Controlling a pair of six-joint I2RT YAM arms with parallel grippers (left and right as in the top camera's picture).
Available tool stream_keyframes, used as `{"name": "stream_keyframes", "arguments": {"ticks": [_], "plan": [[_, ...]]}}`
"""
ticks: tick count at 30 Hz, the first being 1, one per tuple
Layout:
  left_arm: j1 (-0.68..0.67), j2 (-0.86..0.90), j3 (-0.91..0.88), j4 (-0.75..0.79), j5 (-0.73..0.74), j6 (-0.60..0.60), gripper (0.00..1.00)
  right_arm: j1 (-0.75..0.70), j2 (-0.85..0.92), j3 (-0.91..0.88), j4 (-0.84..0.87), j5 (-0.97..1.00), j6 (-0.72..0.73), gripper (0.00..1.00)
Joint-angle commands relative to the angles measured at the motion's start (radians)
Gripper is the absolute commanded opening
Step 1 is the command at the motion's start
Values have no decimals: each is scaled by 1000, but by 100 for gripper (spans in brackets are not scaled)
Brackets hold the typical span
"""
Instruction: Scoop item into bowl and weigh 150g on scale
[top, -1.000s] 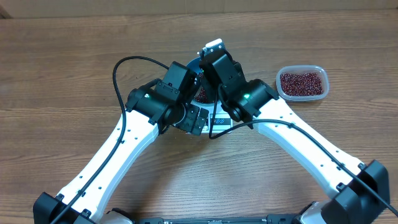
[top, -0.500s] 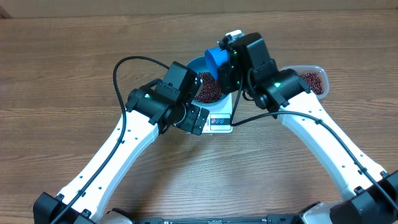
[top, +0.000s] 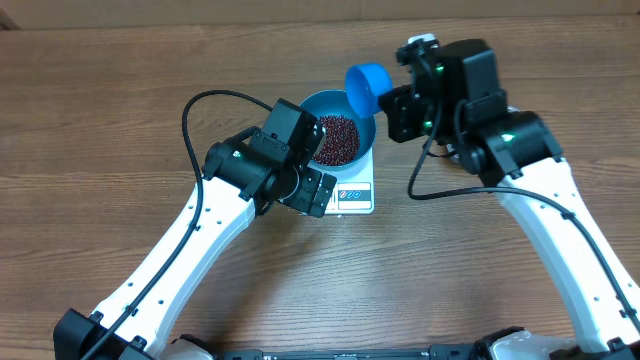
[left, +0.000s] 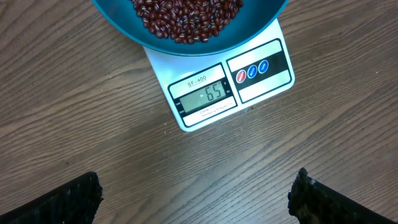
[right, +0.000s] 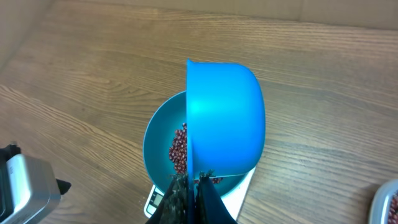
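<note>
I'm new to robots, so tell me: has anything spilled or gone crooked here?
Nothing stands out. The beans lie inside the bowl, which sits on the scale; none show loose on the table. The right pincer grips the scoop.

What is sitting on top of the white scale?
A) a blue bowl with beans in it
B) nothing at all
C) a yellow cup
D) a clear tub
A: the blue bowl, holding red-brown beans, rests on the white scale.

left tool (left: 196, 198): jaws wide, pointing down | right tool (right: 194, 198): clamped on scoop (right: 224, 118)
</note>
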Motion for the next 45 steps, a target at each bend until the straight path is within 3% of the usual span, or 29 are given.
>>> {"name": "stream_keyframes", "arguments": {"ticks": [1, 5, 11, 16, 24, 34, 38, 45], "plan": [[-8, 0, 14, 5, 14, 15, 100, -68, -46, 39, -13, -103, -5, 4], [-8, 0, 14, 7, 10, 28, 100, -179, -82, 39, -41, -183, -22, 4], [-7, -16, 15, 14, 41, 190, 100, -287, -100, 39, -96, -192, -28, 4], [-7, -86, 15, 13, 41, 256, 100, -325, -100, 39, -111, -192, -28, 4], [-5, -238, 2, 20, 47, 268, 99, -383, -100, 39, -129, -217, -36, 4], [-4, -454, -389, 284, 180, 224, 100, -401, -100, 39, -143, -235, -54, 4], [-4, -439, -478, 365, 214, 225, 100, -401, -100, 39, -143, -235, -53, 4], [81, -317, -496, 375, 255, 376, 100, -401, -100, 38, -143, -235, -53, 4]]}}
